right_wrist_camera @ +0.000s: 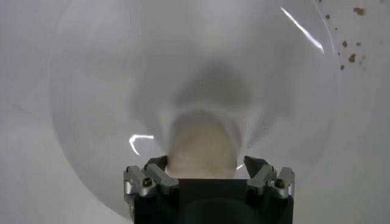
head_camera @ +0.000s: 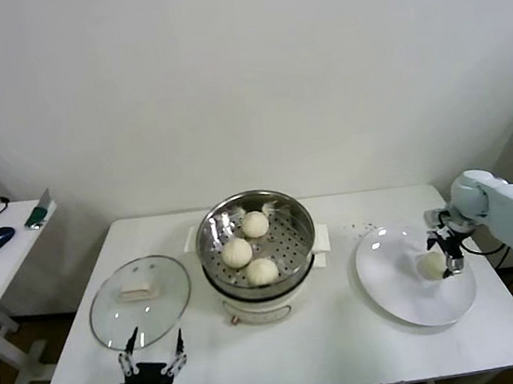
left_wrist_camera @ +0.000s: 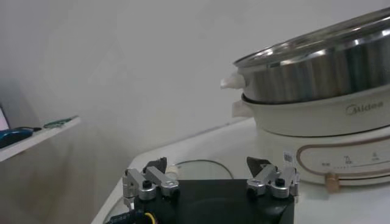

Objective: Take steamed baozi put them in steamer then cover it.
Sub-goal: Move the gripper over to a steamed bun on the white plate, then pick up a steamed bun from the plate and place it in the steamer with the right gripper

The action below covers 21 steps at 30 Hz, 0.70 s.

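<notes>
**Room around my grippers**

My right gripper [head_camera: 444, 256] stands wide over the white plate [head_camera: 389, 283], the last bun [head_camera: 431, 265] between its fingers. The table [head_camera: 351, 349] between plate and steamer [head_camera: 257, 248] lies bare. My left gripper [head_camera: 152, 355] sits low, the cover [head_camera: 140, 301] just ahead.

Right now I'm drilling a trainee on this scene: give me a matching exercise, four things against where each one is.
Things:
1. glass lid
2. steamer
3. last baozi
4. left tool

Places:
A. on the white plate, between the open right tool fingers
B. table centre, three buns inside
C. flat on the table, left of the steamer
D. near front table edge, open, just before the lid

Pairs: 1-C, 2-B, 3-A, 4-D
</notes>
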Available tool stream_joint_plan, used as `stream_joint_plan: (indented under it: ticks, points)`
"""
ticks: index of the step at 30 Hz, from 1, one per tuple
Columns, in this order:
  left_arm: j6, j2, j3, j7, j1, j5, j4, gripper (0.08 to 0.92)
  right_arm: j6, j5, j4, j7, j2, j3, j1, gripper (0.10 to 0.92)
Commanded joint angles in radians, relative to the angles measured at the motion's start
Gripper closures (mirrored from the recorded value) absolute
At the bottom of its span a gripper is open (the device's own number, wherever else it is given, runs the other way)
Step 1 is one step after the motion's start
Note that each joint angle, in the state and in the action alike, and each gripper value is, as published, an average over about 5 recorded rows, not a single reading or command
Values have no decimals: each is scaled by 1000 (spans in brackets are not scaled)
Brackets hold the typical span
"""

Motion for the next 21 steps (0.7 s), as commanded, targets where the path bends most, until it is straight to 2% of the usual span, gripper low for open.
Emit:
stream_joint_plan:
  ticks: [1, 13, 21]
  points:
    - [0, 1, -1, 0, -1, 1, -1, 177, 8, -20, -33, -7, 22, 10, -19, 203]
    - [-2, -1, 3, 0, 1, 2, -2, 177, 10, 8, -28, -11, 9, 5, -5, 284]
    - [-1, -1, 9, 1, -3, 2, -6, 177, -63, 210, 10, 31, 25, -152, 201, 308]
